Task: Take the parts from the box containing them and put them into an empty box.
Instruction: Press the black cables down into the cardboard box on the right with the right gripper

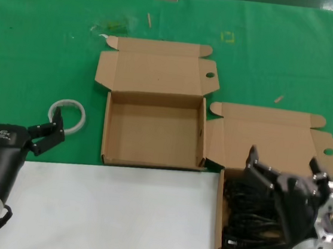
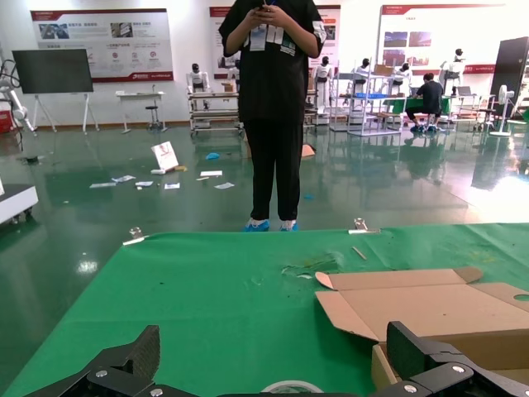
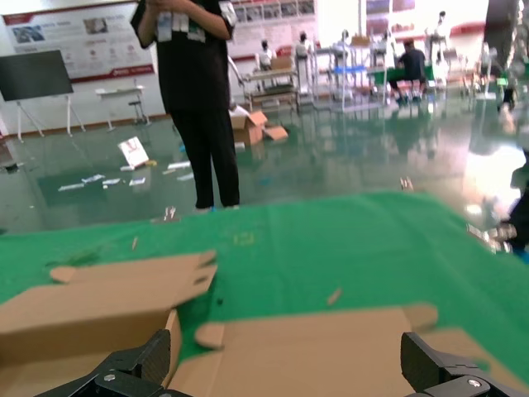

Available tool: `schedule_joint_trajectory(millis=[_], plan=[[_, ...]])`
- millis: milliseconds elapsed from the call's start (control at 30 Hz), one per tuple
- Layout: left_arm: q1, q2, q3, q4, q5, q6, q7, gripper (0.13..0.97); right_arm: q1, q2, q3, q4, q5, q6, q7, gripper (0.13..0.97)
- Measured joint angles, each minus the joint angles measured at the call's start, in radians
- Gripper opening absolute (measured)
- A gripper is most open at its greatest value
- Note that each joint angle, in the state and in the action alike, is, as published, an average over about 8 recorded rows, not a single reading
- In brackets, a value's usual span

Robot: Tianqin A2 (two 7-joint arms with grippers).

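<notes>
- Your right gripper (image 1: 284, 166) hangs with fingers spread apart over the full box (image 1: 273, 139) at near right, gripping nothing.
- The black cords (image 1: 251, 221) lie heaped inside that box.
- The empty box (image 1: 153, 132) stands open at centre, just beside it.
- Your left gripper (image 1: 19, 124), fingers apart, waits near left beside a white ring (image 1: 67, 115).

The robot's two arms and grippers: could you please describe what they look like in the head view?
Both arms are silver metal cylinders ending in black housings. The left gripper has black angular fingers with visible screw heads, small white lettering on its black housing, and a black cable looping near the wrist. The right gripper is likewise black with angular fingers, on a silver wrist block.
</notes>
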Motion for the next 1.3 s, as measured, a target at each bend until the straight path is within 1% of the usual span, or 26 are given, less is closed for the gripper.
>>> schedule_joint_trajectory(millis=[100, 233, 633, 800, 933, 1000, 1067, 1167, 1300], plan=[[0.000, 0.000, 0.000, 0.000, 0.000, 0.000, 0.000, 0.966, -0.035, 0.000, -0.013, 0.013, 0.027, 0.014, 0.000, 0.966], [0.000, 0.000, 0.000, 0.000, 0.000, 0.000, 0.000, 0.966, -0.075, 0.000, -0.011, 0.020, 0.038, 0.013, 0.003, 0.966], [0.000, 0.000, 0.000, 0.000, 0.000, 0.000, 0.000, 0.966, -0.189, 0.000, 0.026, 0.081, -0.002, 0.011, 0.010, 0.966], [0.000, 0.000, 0.000, 0.000, 0.000, 0.000, 0.000, 0.966, -0.218, 0.000, 0.068, 0.071, -0.021, -0.026, 0.025, 0.966], [0.000, 0.000, 0.000, 0.000, 0.000, 0.000, 0.000, 0.966, -0.222, -0.001, 0.120, 0.046, 0.003, -0.076, 0.019, 0.966], [0.000, 0.000, 0.000, 0.000, 0.000, 0.000, 0.000, 0.966, -0.218, -0.001, 0.148, 0.030, 0.047, -0.109, 0.000, 0.966], [0.000, 0.000, 0.000, 0.000, 0.000, 0.000, 0.000, 0.966, -0.208, -0.001, 0.176, 0.012, 0.115, -0.147, -0.032, 0.966], [0.000, 0.000, 0.000, 0.000, 0.000, 0.000, 0.000, 0.966, -0.185, -0.001, 0.215, -0.024, 0.256, -0.213, -0.107, 0.966], [0.000, 0.000, 0.000, 0.000, 0.000, 0.000, 0.000, 0.966, -0.149, -0.001, 0.253, -0.080, 0.467, -0.298, -0.247, 0.966]])
